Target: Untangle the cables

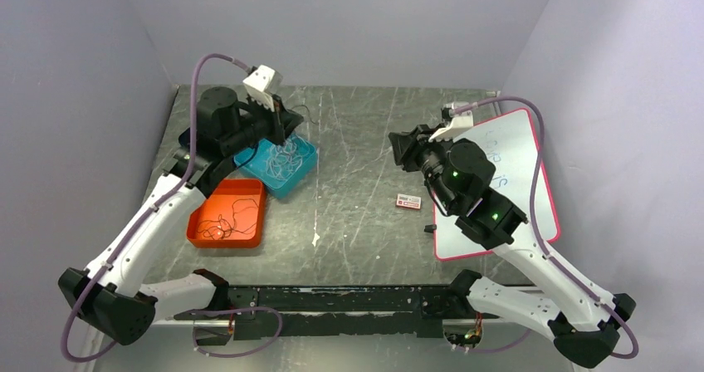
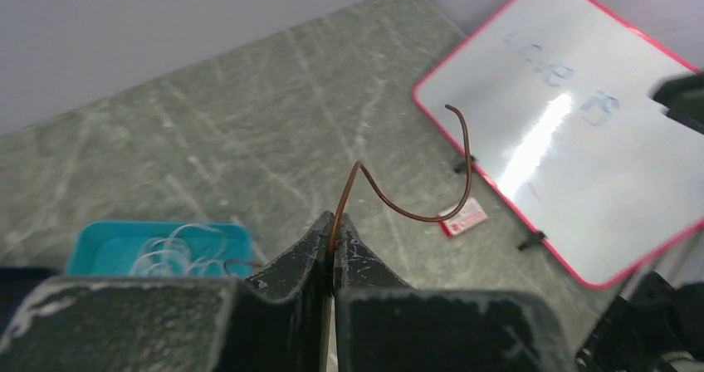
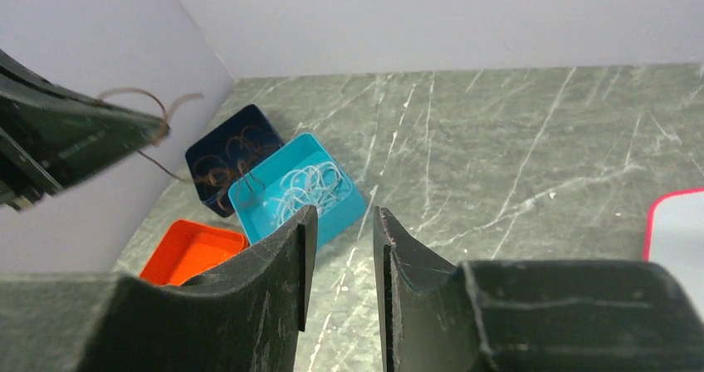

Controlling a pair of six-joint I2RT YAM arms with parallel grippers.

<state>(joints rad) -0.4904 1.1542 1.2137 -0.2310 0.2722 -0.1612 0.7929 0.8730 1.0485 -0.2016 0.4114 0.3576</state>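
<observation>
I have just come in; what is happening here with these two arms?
The left gripper has its jaws shut on one brown wire, held in the air near the teal tray, which holds whitish wires. The right gripper hangs over the table with its jaws open, holding nothing. More wires lie in the dark blue tray and the orange tray.

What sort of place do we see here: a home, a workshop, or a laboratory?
Probably a laboratory robot cell. A scratched table is closed in by plain pale walls, two robot arms are bolted at its near edge, and small coloured trays hold thin wires; the left pincer pinches a brown wire.
</observation>
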